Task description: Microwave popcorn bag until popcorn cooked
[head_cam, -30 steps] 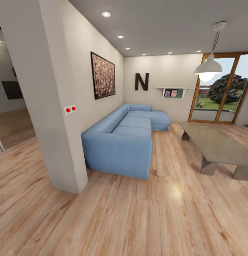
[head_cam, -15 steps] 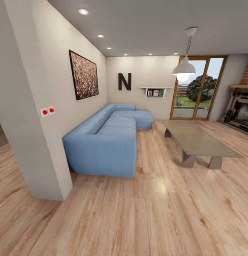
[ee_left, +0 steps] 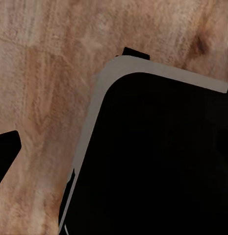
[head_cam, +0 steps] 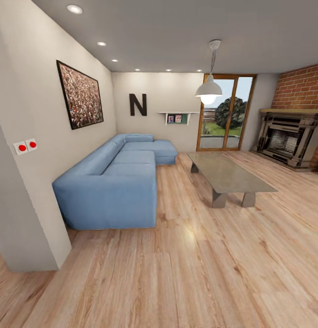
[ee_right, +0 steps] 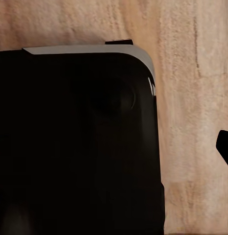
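The popcorn bag, the microwave and the countertop are out of view. The head view looks into a living room, not the kitchen. Both wrist views look down on light wood floor beside a black, grey-rimmed part of the robot's body (ee_left: 158,156) (ee_right: 74,142). A small dark tip (ee_left: 6,152) pokes in at the edge of the left wrist view, and a similar dark tip (ee_right: 225,146) at the edge of the right wrist view. From these I cannot tell whether either gripper is open or shut.
A grey wall corner (head_cam: 26,218) with two red switches (head_cam: 25,146) stands close at the left. Behind it is a blue L-shaped sofa (head_cam: 113,182). A low coffee table (head_cam: 229,175) sits at centre right, with a fireplace (head_cam: 289,136) and a glass door (head_cam: 225,114) beyond. Wood floor (head_cam: 200,273) stretches ahead.
The whole head view has swung to the right. The wall corner, sofa and table slid left in the picture, and the fireplace and brick wall came in. That is the camera moving, not the furniture.
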